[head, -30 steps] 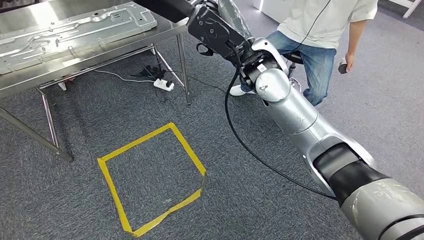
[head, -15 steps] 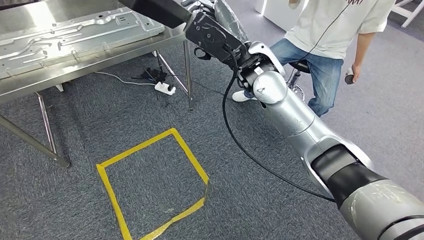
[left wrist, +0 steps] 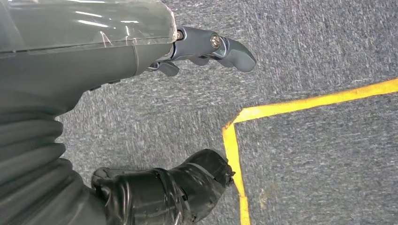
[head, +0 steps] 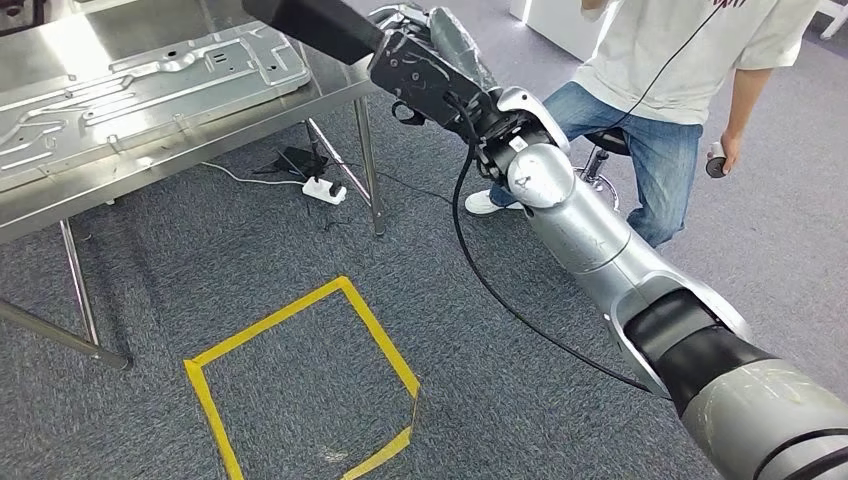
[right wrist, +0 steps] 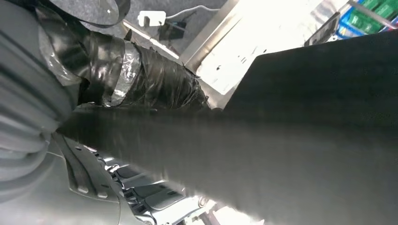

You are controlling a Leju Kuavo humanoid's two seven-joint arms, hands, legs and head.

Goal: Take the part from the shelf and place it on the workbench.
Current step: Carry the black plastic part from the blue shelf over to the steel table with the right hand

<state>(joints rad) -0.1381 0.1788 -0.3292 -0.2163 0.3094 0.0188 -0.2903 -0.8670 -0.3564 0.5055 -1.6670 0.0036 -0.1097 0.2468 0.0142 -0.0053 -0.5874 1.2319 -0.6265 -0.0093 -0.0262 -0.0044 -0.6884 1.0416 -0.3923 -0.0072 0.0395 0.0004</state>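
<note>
Right hand [head: 425, 45] is wrapped round one end of a long dark part [head: 310, 20], held out ahead of the robot at the near corner of the steel workbench [head: 150, 155]. In the right wrist view the part [right wrist: 300, 126] is seen as a flat black slab pinned between the taped thumb [right wrist: 141, 75] and the fingers below. Its long axis is carried on from the hand toward the workbench, the free end pointed up and left past the picture edge and lying over the bench corner. A stamped metal panel [head: 140, 85] is laid along the benchtop, beside the part's line. Left hand [left wrist: 141, 122] is hung low over the carpet, fingers apart, nothing held, near the yellow tape square [head: 300, 370]. The right hand is judged the only one placed for the set-down. A seated person [head: 680, 80] is noted close behind the right arm.
</note>
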